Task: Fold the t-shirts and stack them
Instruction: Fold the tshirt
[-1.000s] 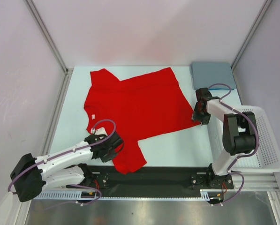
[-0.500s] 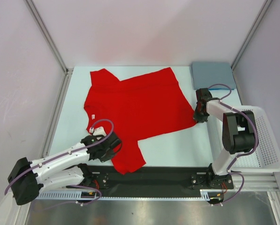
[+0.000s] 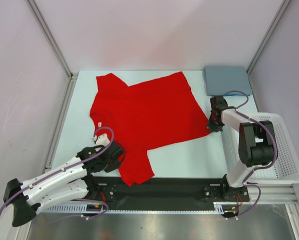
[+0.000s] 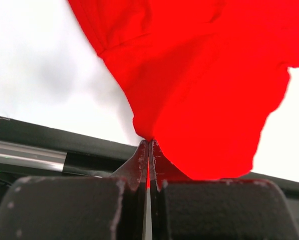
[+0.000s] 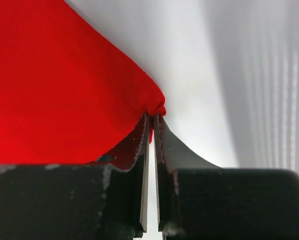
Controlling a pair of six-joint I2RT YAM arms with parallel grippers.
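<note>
The red t-shirt (image 3: 144, 117) lies spread flat on the table (image 3: 189, 157). It covers the left and centre of the surface, with its small white neck label at the left edge. One sleeve points to the far left corner and the other to the near edge.

The blue t-shirt (image 3: 227, 80) lies folded square at the far right corner, apart from the red one.

The left gripper (image 3: 118, 158) is at the near sleeve. Its fingers (image 4: 139, 162) are pressed together with a fold of red cloth clamped between the tips.

The right gripper (image 3: 212, 127) is at the right-hand corner of the red t-shirt hem. Its fingers (image 5: 165, 142) are drawn almost together, pinching that corner at the tips.

A white mesh basket (image 3: 285, 161) stands at the right edge of the table, beside the right arm.
</note>
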